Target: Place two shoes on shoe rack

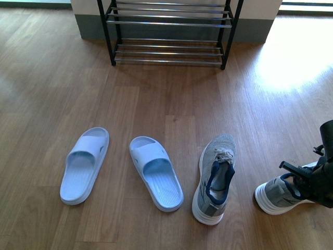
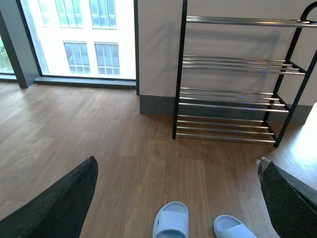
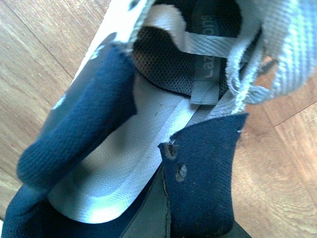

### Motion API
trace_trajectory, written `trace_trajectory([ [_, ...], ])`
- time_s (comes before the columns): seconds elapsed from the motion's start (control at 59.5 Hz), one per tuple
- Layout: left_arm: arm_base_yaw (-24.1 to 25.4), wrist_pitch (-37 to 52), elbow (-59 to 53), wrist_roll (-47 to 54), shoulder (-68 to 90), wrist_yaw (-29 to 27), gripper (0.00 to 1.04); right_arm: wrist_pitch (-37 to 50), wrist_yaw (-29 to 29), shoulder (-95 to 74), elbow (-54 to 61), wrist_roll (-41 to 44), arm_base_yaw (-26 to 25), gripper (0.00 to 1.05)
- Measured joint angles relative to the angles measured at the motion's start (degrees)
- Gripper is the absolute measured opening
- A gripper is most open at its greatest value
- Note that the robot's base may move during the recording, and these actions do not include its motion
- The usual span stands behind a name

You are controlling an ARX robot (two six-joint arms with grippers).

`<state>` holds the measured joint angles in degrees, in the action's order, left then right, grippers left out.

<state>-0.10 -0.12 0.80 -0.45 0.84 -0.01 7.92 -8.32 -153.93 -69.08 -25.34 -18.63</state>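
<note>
One grey sneaker (image 1: 215,177) with a white sole and navy lining stands on the wood floor, toe toward the shoe rack (image 1: 169,32) at the far wall. The second grey sneaker (image 1: 281,194) is at the right edge of the front view, heel raised, with my right gripper (image 1: 307,179) shut on its navy collar (image 3: 205,168). The right wrist view looks straight into that shoe's opening and white insole (image 3: 124,163). My left gripper (image 2: 176,198) is open and empty above the floor, facing the rack (image 2: 233,94); one dark finger (image 2: 59,203) shows at each side.
Two light blue slide sandals (image 1: 85,164) (image 1: 156,172) lie on the floor left of the sneakers; their toes (image 2: 172,220) show below my left gripper. A big window (image 2: 84,37) stands left of the rack. Bright sunlight falls on the floor at the right (image 1: 296,52).
</note>
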Motion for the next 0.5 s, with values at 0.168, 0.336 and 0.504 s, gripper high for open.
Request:
trace_trajectory([
  [0.168, 0.0, 0.0, 0.0, 0.0, 0.0, 0.0, 0.95, 5.75, 1.6, 5.7, 5.99, 8.96, -3.15, 0.01],
  [0.336, 0.0, 0.0, 0.0, 0.0, 0.0, 0.0, 0.95, 10.71, 5.14, 13.09, 12.76, 14.23, -5.9, 0.01],
  [0.504, 0.0, 0.0, 0.0, 0.0, 0.0, 0.0, 0.95, 13.79, 8.7, 22.58, 20.26, 19.06, -9.18, 0.01],
])
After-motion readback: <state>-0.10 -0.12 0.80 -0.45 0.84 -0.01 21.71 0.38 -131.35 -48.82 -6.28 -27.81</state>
